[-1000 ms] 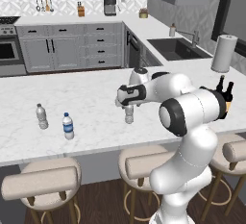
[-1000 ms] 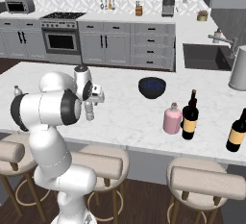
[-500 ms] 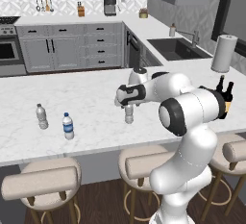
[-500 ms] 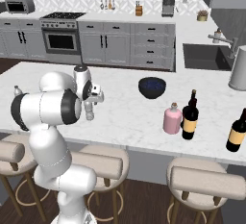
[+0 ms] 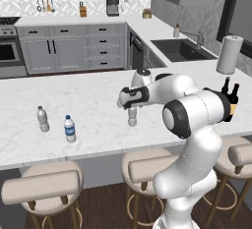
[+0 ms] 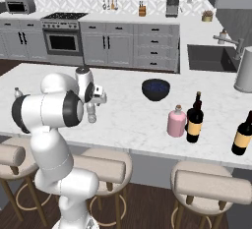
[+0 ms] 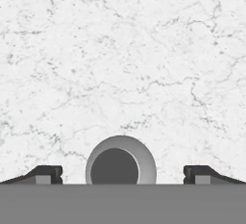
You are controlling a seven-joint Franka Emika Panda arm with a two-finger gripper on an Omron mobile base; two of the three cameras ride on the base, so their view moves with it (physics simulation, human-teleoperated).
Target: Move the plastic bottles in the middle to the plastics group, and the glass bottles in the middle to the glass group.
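Gripper [image 7: 120, 175] poised straight above the clear greyish water bottle [image 5: 132, 117], jaws spread wide and gripping nothing. In the hand view, bottle seen end-on from the top: round dark grey cap just above the bottom edge at 6 o'clock, centred between the two dark fingertips [image 7: 48, 174], clear gap on either side. Long axis of the bottle upright, running along the gripper's own line of sight, so the coming move judged a plain straight descent, then a close across the neck or body; no sideways correction apparent.

In the left base view, bottle standing on the white marble island counter [image 5: 93, 100] directly beneath the hand, at 6 o'clock from the wrist. Plastics group at 9 o'clock from it, well apart along the counter: another clear greyish bottle [image 5: 43, 119] and the blue-labelled bottle [image 5: 70, 128] just beside each other.

In the right base view, same bottle [image 6: 92, 113] visible under the gripper [image 6: 94, 106]. At 3 o'clock from it, well apart: pink bottle [image 6: 175, 121] and yellow-labelled wine bottle [image 6: 195, 118] close side by side, near the front edge. Farther at 3 o'clock, another dark bottle with a yellowish label [image 6: 242, 133]; whether that stands for the glass group, hard to tell. Dark bowl [image 6: 156, 89] behind the pink bottle.
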